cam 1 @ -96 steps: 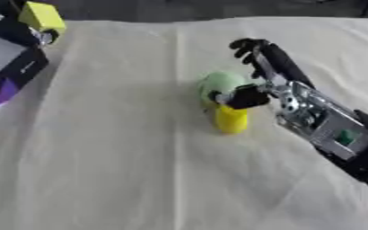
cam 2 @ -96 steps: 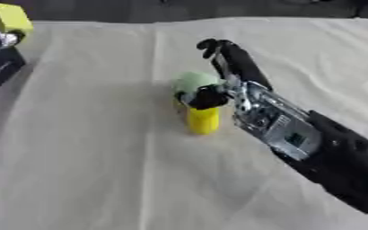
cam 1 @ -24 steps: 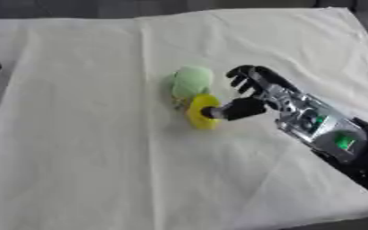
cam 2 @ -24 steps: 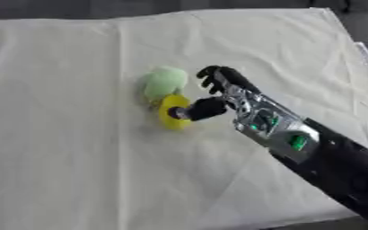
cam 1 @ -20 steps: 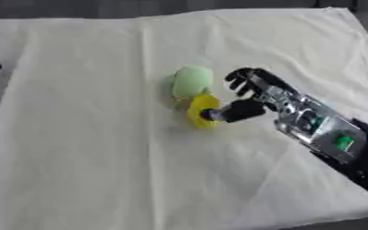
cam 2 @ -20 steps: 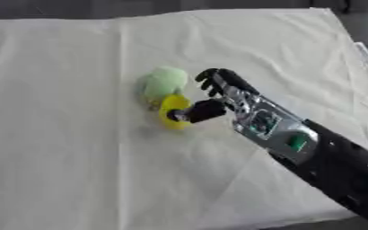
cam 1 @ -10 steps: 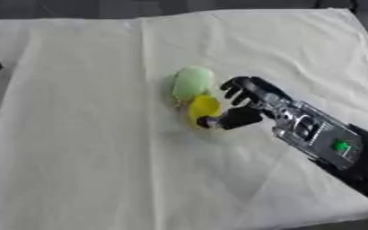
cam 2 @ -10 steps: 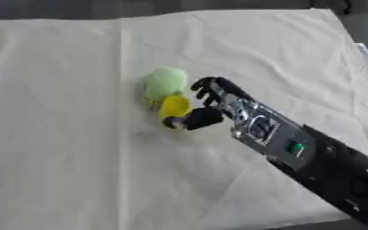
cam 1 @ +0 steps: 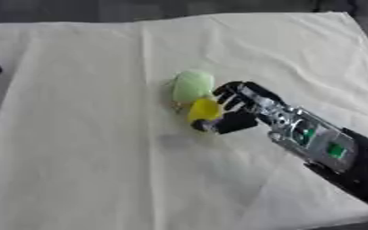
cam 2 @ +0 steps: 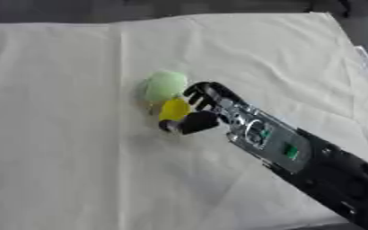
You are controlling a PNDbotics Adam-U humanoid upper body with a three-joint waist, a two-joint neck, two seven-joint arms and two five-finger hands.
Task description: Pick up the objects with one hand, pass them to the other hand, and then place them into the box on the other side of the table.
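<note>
The right hand [cam 1: 236, 109] comes in from the lower right and lies low over the cloth-covered tabletop [cam 1: 85, 148], with its forearm running back toward the lower right corner. The yellow object [cam 1: 203, 109] sits directly at the tips of this hand, on its left side, between the curled fingers [cam 1: 229, 92] above and the dark thumb [cam 1: 218, 123] below. The fingers bend over the object's far edge and the thumb lies at the near edge, but the hand appears to be open around the yellow object. It cannot be told whether the object is already off the cloth or rests on it.

Just beyond the fingers, up and to the left of the hand, lies the pale green object [cam 1: 192, 85]. It touches or nearly touches the yellow one, and the fingertips are very close to it too. This is the relation that matters: the green object stands on the side away from the palm, so a lift straight up, or a pull back toward the forearm, would probably leave it alone, while any push forward may roll it away.

The yellow object shows no clear long axis from here; it looks short and rounded. The left hand is in neither view, so the right hand is the only one near the objects. No box can be made out with certainty.
</note>
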